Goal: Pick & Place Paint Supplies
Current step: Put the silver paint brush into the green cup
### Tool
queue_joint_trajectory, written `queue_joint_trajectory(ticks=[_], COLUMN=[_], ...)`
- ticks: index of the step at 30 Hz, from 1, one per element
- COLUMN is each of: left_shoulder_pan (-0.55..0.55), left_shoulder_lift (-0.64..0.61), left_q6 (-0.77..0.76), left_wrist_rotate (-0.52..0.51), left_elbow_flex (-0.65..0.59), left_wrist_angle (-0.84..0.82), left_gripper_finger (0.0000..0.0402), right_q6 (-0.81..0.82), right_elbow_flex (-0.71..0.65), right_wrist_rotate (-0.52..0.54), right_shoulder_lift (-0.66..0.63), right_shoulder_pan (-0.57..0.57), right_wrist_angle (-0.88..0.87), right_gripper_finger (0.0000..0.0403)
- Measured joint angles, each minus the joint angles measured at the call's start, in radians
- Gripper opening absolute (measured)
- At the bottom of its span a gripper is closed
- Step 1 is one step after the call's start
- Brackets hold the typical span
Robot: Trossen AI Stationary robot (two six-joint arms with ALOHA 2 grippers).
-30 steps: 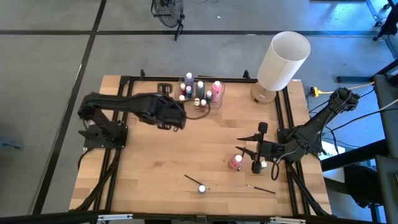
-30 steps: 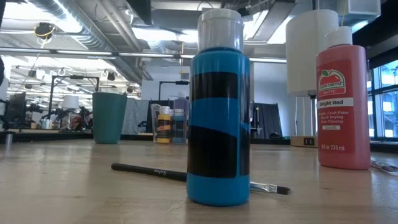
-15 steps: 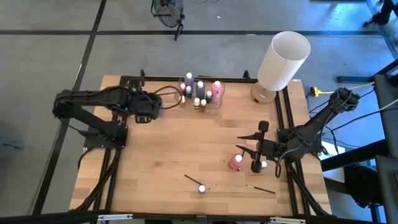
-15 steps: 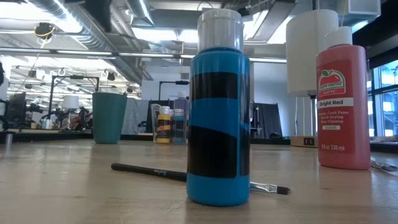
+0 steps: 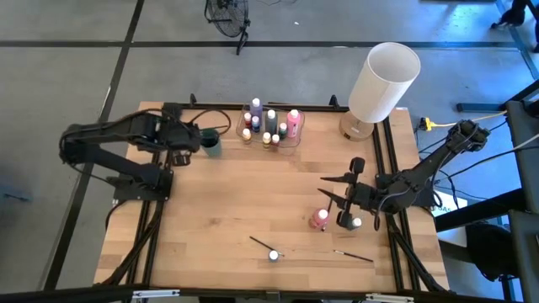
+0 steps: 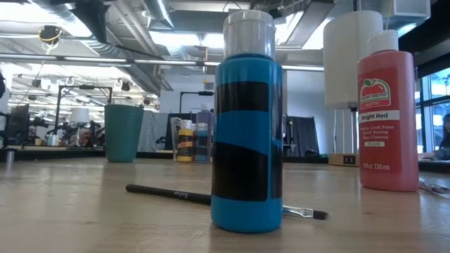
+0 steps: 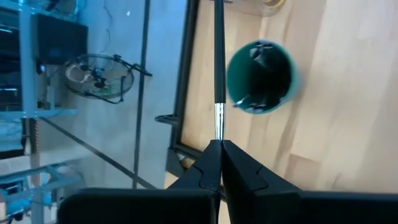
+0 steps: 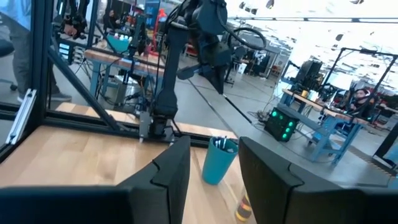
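The left arm has drawn back from the bottle cluster, uncovering the teal cup [image 5: 210, 145]; its pincer [image 7: 217, 163] is clenched on a thin brush [image 7: 218, 74] held above the cup. The brush looks light, stiff and slippery, best pinched at the ferrule. The right pincer [image 5: 338, 202] stands released beside the red bottle [image 5: 319, 218] on the bench [image 5: 244, 202].

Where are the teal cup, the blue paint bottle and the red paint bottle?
teal cup [image 5: 210, 146], high view, its rim.
blue paint bottle [image 6: 247, 140], low view, middle of its body.
red paint bottle [image 6: 387, 119], low view, its label.
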Motion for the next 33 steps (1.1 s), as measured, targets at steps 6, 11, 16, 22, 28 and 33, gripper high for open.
queue_joint_trajectory(ticks=[6, 11, 16, 22, 28, 33], left_shoulder_pan=[0.078, 0.187, 0.336, 0.427, 0.392, 0.302], left_shoulder_lift=[-0.077, -0.127, -0.134, -0.110, -0.020, 0.086], left_q6=[0.106, 0.280, 0.496, 0.676, 0.735, 0.726], left_wrist_rotate=[-0.025, -0.058, -0.131, -0.245, -0.289, -0.367], left_elbow_flex=[0.000, 0.000, 0.000, 0.000, 0.000, -0.001], left_wrist_angle=[0.000, 0.000, 0.000, -0.001, 0.000, -0.001], left_gripper_finger=[0.0002, 0.0001, 0.0001, 0.0001, 0.0001, 0.0001], right_q6=[-0.029, -0.046, -0.028, -0.004, -0.003, 0.025], right_elbow_flex=[0.000, 0.000, 0.000, 0.000, 0.000, 0.000], right_wrist_rotate=[0.000, 0.000, 0.000, 0.000, 0.000, -0.002], right_shoulder_lift=[0.000, 0.000, 0.000, 0.000, 0.000, 0.000], right_shoulder_pan=[0.000, -0.009, -0.050, -0.123, -0.183, -0.210], right_wrist_angle=[0.060, 0.096, 0.092, 0.092, 0.072, -0.006], right_gripper_finger=[0.0140, 0.0140, 0.0140, 0.0140, 0.0140, 0.0140])
